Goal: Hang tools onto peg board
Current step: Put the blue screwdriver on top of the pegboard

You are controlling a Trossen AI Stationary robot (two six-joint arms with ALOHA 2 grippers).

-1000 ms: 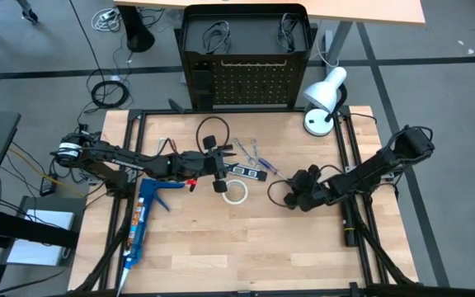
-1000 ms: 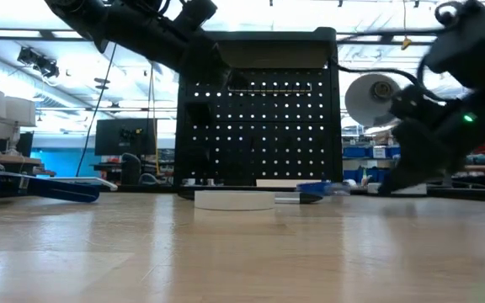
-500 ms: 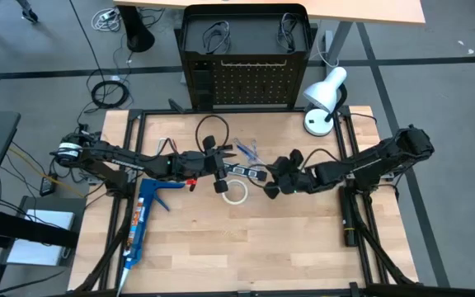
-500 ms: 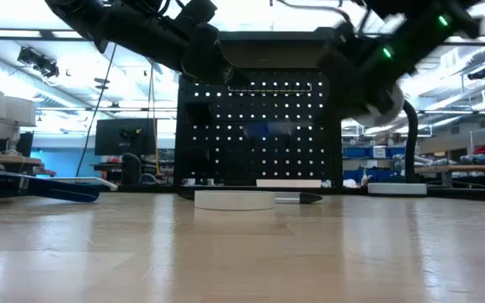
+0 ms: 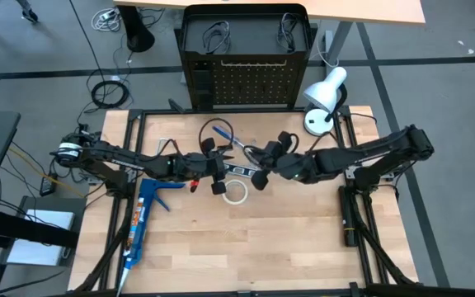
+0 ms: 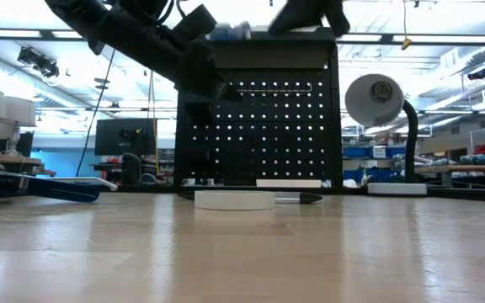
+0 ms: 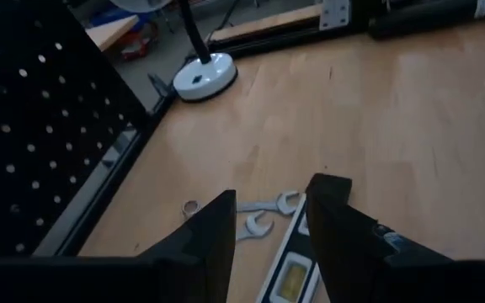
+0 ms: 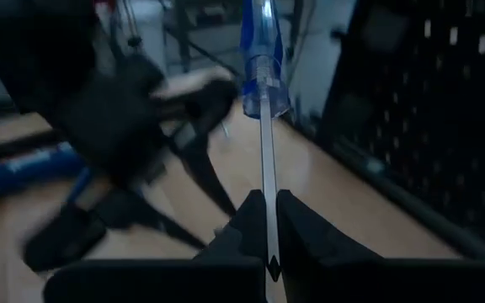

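High view: peg board (image 5: pixel 246 87) stands upright at top centre, at the table's far edge; right gripper (image 5: pixel 256 153) reaches in from the right to mid-frame, clenched on the screwdriver (image 5: pixel 236 143), blue handle pointing up-left toward the board; left gripper (image 5: pixel 219 167) lies just left of it at centre, fingers parted, nothing visibly held; tape ring (image 5: pixel 237 192) flat on the wood just below both; a black strip (image 5: pixel 246 171) with white marks between the two grippers; a black wire loop (image 5: pixel 212 129) near the board's foot; lamp (image 5: pixel 323 97) at upper right.

Low view: tape ring (image 6: pixel 234 199) sits centre frame on the table before the peg board (image 6: pixel 259 126); a blur of blue at top centre is probably the screwdriver handle, raised high; lamp (image 6: pixel 379 101) at right.

Left wrist view: two dark fingers (image 7: pixel 205 240) apart at the bottom, empty; wrenches (image 7: pixel 259 215) on the wood just beyond them; lamp base (image 7: pixel 202 77) at upper left.

Right wrist view: fingers (image 8: pixel 244 227) pinch the bare metal shaft of the screwdriver (image 8: pixel 264 76), handle far out toward the top of frame.

Risk, as I judge it: grip is on thin smooth shaft with the heavy handle far out, so it may pivot or slip; the two grippers are close, so a swing toward the board could clip the left one or the wire loop.
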